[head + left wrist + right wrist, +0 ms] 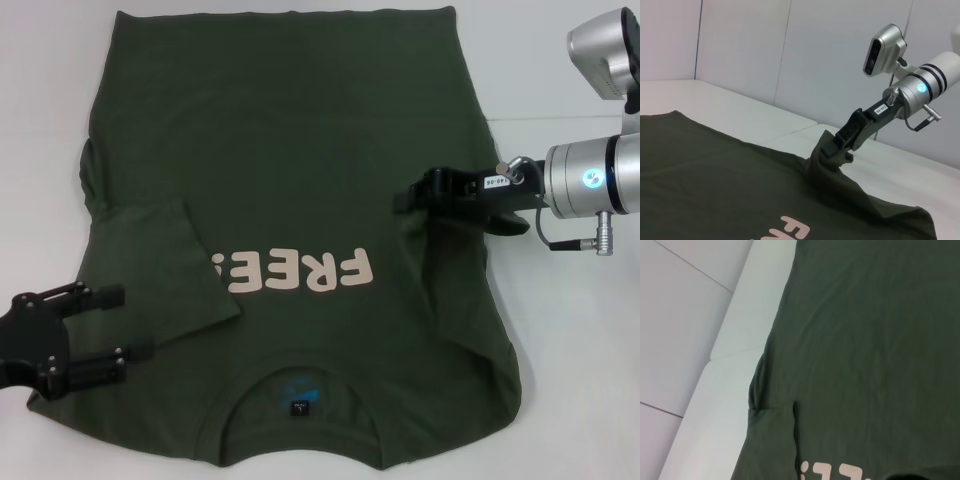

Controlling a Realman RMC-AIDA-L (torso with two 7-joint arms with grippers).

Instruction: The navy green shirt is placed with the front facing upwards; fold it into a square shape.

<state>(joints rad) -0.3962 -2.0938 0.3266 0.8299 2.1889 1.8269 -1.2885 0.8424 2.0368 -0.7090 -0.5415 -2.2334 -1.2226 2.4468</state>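
The navy green shirt [300, 180] lies spread front-up on the white table [570, 380], collar nearest the robot, its left sleeve [165, 265] folded in over the chest and covering the end of the pale lettering [300, 272]. The right gripper [405, 196] is clamped on the shirt's right-side fabric, lifting it into a peak. The left gripper [135, 322] hovers with fingers spread, empty, just beside the folded sleeve.

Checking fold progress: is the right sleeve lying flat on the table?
No. The right gripper pinches the navy green shirt sleeve, lifted off the table.
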